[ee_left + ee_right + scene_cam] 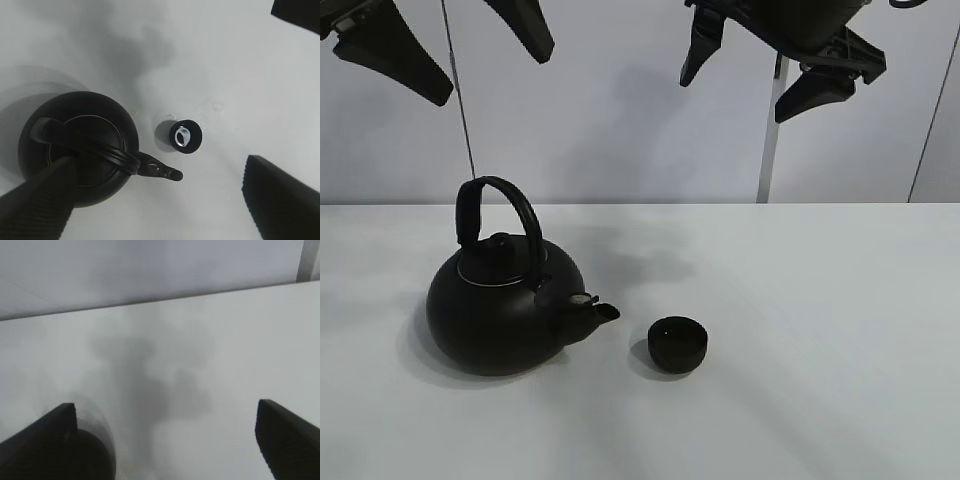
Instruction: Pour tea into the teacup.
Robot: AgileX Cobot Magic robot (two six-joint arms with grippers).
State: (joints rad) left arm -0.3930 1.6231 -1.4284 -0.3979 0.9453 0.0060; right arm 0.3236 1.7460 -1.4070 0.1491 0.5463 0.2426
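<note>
A large round black kettle with an arched handle stands on the white table, left of centre, spout pointing right. The small matte-black teacup stands upright just right of the spout, apart from it. My left gripper hangs open and empty high above the kettle. The left wrist view looks straight down on the kettle and teacup between its fingers. My right gripper hangs open and empty high above the table, behind the cup. Its fingers frame bare table.
A pale wall with vertical strips rises behind the table's back edge. A blurred dark rounded shape sits beside one right finger in the right wrist view; I cannot tell what it is.
</note>
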